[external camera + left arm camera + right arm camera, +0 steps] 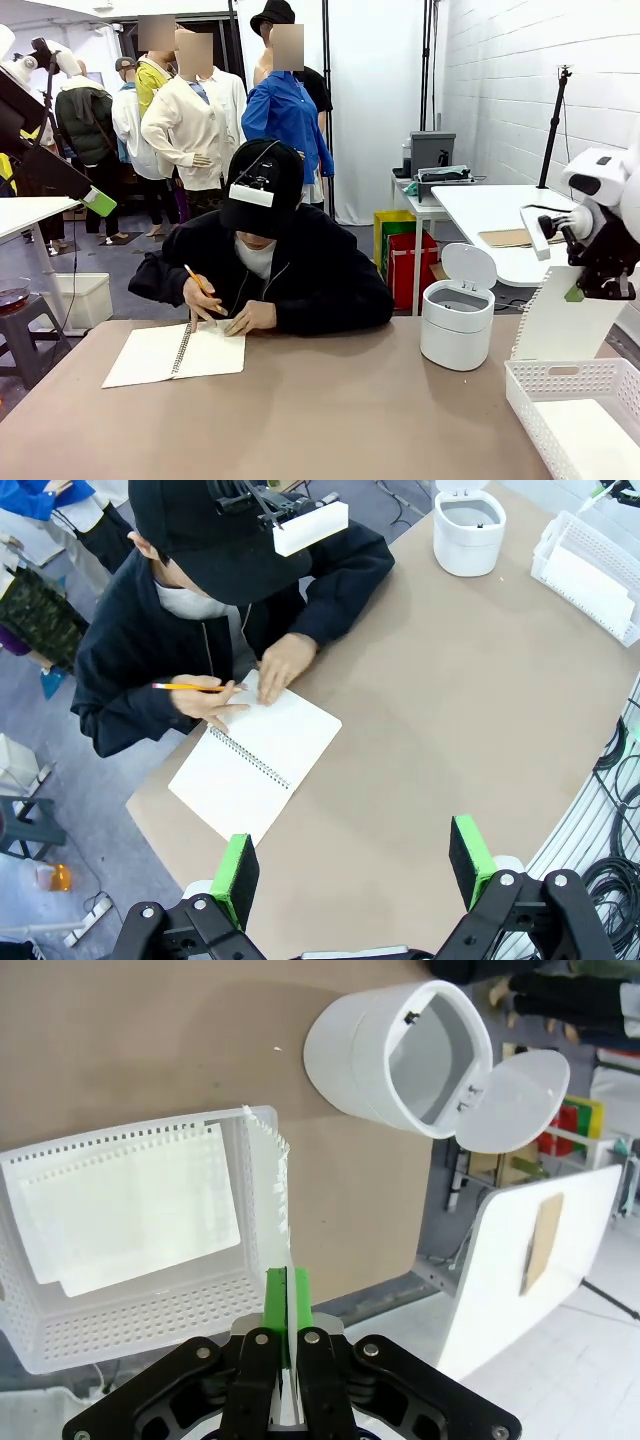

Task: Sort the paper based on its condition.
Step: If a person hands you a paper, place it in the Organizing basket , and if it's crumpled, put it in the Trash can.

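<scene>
Right wrist view: right pincer [288, 1305] pinching upright paper [276, 1195].

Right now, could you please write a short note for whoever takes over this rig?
Right gripper: shut on a flat sheet of paper, held above the far right corner of the table, over the white basket.
Left gripper: open, empty, high above the table.
The basket already holds at least one flat sheet. The white bin stands open beside it; it looks empty.
The person's hands rest on the spiral notebook, one holding a pencil.
Left: place the held sheet, probably in the basket as it looks flat, then wait for more pages.
</scene>
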Controlling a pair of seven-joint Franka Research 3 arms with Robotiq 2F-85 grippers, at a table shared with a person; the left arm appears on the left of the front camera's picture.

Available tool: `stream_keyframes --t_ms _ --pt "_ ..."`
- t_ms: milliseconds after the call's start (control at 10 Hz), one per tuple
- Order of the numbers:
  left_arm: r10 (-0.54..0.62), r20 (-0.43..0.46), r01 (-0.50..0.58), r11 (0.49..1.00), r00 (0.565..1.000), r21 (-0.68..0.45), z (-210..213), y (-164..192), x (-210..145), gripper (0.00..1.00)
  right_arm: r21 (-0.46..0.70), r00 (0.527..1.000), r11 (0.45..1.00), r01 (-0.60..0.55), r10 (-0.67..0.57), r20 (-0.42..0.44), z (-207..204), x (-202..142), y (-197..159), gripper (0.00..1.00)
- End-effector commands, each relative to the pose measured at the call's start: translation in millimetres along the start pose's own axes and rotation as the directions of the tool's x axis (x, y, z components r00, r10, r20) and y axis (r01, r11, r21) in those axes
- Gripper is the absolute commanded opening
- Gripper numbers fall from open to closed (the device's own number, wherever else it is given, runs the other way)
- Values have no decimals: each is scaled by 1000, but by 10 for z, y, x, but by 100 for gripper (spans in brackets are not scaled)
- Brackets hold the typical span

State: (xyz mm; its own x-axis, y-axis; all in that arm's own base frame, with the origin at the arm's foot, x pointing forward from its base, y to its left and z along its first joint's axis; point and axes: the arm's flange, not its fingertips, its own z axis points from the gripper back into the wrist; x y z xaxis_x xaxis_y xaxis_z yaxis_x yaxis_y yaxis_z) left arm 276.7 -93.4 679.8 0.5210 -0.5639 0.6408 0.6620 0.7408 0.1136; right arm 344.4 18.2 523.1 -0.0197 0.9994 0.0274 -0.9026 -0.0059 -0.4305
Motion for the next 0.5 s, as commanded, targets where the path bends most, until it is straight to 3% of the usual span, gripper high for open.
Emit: stream_keyframes --t_ms 0,400 --pt "0 -1 0 1000 1000 1 0 4 -2 100 -3 996 996 -87 87 9 -196 -14 94 0" --pt "0 -1 0 1000 1000 1 0 4 -2 100 4 989 989 -147 147 -9 -457 -103 245 0"
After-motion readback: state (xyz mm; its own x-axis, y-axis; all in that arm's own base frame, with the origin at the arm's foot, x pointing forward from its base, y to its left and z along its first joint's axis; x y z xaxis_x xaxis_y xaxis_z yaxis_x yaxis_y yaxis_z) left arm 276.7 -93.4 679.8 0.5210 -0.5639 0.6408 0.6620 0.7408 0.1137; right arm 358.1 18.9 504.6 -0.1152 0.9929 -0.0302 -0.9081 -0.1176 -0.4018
